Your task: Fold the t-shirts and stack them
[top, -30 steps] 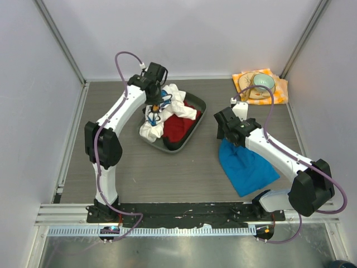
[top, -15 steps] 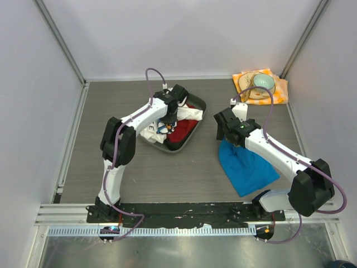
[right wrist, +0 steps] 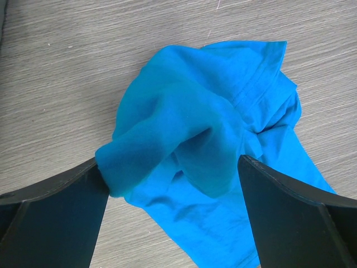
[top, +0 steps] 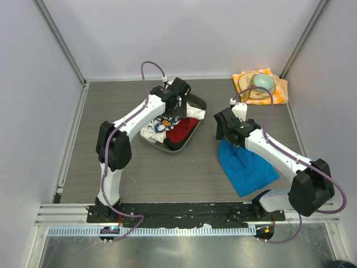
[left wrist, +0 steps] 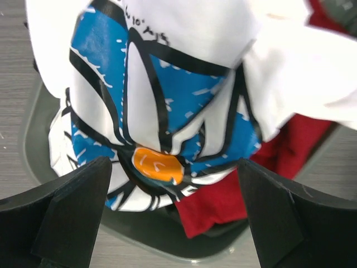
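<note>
The left pincer (top: 174, 107) hangs over the dark grey tray (top: 201, 107) on the far middle of the tabletop (top: 184, 173), its two fingers spread wide and released, clamping nothing. In the left wrist view the pincer (left wrist: 173, 167) stands open just above the white daisy t-shirt (left wrist: 167, 84), whose blue petals and orange centre fill the gap between the fingers. This shirt lies crumpled in the tray (left wrist: 33, 139), partly over the red t-shirt (left wrist: 212, 206), which shows at the right and near side of the heap. From above, the daisy t-shirt (top: 159, 124) takes up the left part of the tray and spills over its left rim, and the red t-shirt (top: 181, 129) fills the near right part. The right pincer (top: 226, 125) is lowered to the far end of the blue t-shirt (top: 248, 167), which lies on the tabletop to the right of the tray, well apart from it, stretching near and right under the right arm. In the right wrist view the pincer (right wrist: 167, 162) is also spread wide, with a raised, rumpled fold of the blue t-shirt (right wrist: 184, 111) between its fingers. The left finger touches the cloth's edge, and the rest of the shirt lies flat on the tabletop (right wrist: 56, 56). In the far right corner an orange-and-white checked napkin (top: 279, 84) carries a pale green bowl (top: 263, 82).
</note>
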Controlling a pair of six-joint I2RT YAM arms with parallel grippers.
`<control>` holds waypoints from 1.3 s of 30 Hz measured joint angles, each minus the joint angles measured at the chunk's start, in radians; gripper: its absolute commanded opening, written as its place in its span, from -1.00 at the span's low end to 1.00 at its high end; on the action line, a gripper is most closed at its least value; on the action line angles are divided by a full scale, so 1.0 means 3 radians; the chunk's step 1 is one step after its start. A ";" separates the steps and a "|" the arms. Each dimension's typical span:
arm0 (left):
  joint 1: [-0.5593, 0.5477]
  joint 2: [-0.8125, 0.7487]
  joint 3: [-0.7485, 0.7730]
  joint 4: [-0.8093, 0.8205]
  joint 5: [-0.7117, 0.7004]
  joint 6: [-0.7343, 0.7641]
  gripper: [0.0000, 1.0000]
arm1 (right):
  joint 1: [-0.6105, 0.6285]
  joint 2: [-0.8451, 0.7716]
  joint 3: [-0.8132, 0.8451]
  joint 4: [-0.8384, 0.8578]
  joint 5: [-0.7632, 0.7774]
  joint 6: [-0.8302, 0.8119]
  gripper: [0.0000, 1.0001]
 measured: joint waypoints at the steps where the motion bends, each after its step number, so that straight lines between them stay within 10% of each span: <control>1: -0.0011 -0.0027 0.0083 -0.0042 0.0006 0.0000 0.99 | 0.0000 0.0000 -0.0001 0.0004 -0.0005 0.0000 0.95; 39: -0.0622 0.0298 0.0134 0.0354 0.0448 0.0202 1.00 | 0.0000 -0.0071 -0.0050 0.0028 0.0011 -0.0011 0.95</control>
